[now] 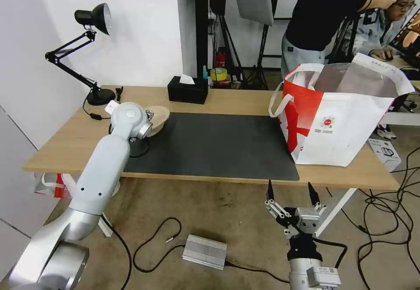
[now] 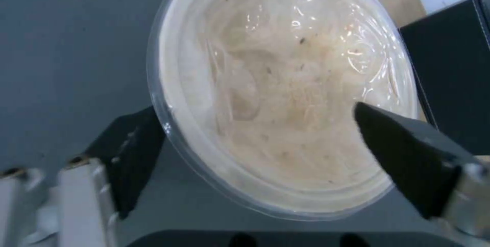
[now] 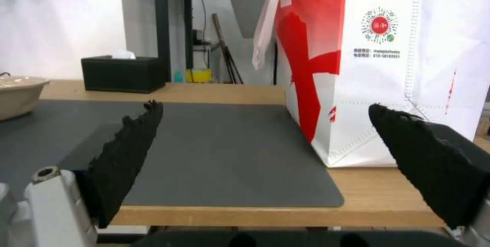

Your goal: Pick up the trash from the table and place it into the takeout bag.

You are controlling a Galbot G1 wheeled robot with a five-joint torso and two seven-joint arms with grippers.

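The only trash I see is a shallow beige bowl (image 1: 160, 116) under a clear plastic cover, sitting at the far left corner of the dark mat (image 1: 218, 145) on the table (image 1: 245, 99). My left gripper (image 2: 255, 109) hangs open right above the bowl (image 2: 286, 86), one black finger outside its rim and the other over the opposite edge. The takeout bag (image 1: 345, 124) stands open at the table's right end. My right gripper (image 1: 291, 189) is open and empty, above and in front of the table's front edge, facing the bag (image 3: 388, 67).
A black tissue box (image 1: 188, 89) sits at the back edge and a black desk lamp (image 1: 94, 19) at the back left. A small red-and-white plastic bag (image 1: 52, 185) hangs under the left end. A silver box (image 1: 204, 251) and cables lie on the floor.
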